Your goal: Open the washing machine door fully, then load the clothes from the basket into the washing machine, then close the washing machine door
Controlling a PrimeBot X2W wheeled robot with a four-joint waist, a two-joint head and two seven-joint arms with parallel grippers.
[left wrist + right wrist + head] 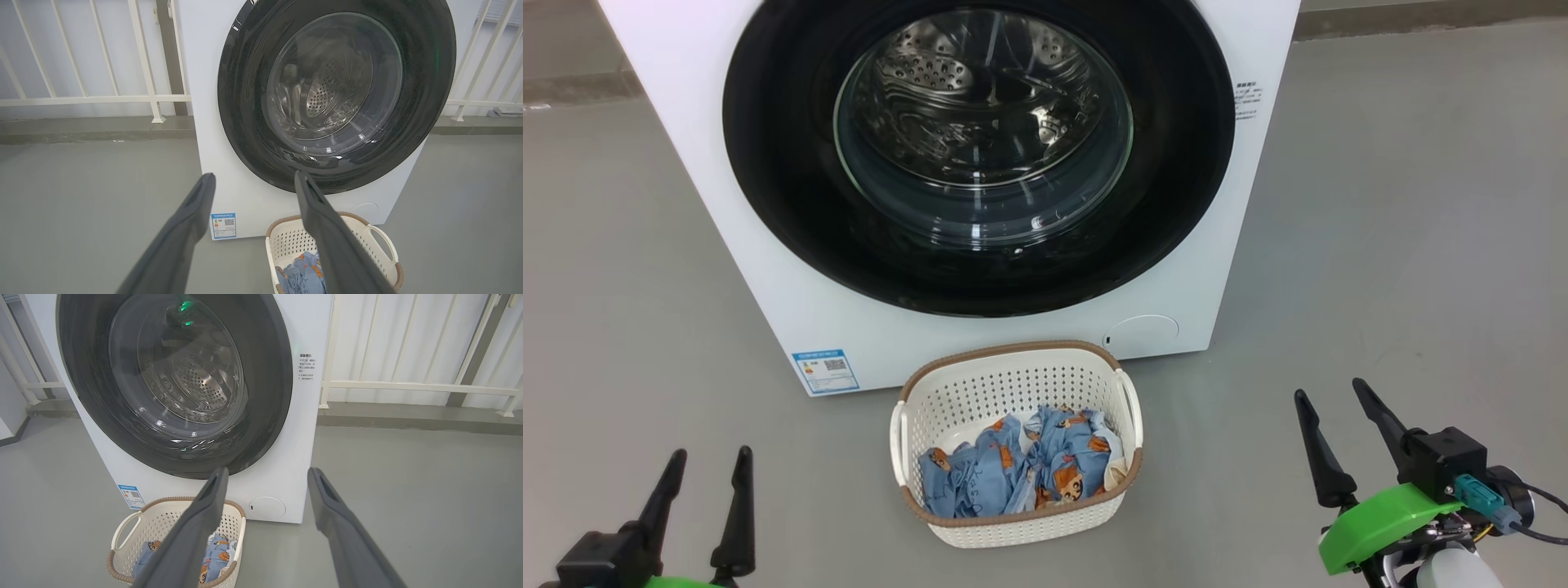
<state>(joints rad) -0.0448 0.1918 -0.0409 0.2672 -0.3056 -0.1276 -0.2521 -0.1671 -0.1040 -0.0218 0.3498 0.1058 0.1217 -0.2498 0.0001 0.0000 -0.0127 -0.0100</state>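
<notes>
The white washing machine [768, 269] stands ahead with its round black-rimmed door [784, 180] slightly ajar; the steel drum shows through the glass. On the floor in front sits the cream basket [996, 384] holding the blue bear-print clothes [1029, 469]. My left gripper [709, 461] hangs open at the lower left, left of the basket, holding nothing. My right gripper [1331, 392] stands open at the lower right, right of the basket, also empty. The wrist views show the door [245, 102] [265, 375], the basket [380, 237] [163, 518] and the clothes [302, 273] [216, 547].
Grey floor [1405, 245] spreads on both sides of the machine. A white railing [94, 98] [408, 386] runs behind it along a low kerb. A blue label [825, 371] and a round flap [1141, 332] sit low on the machine's front.
</notes>
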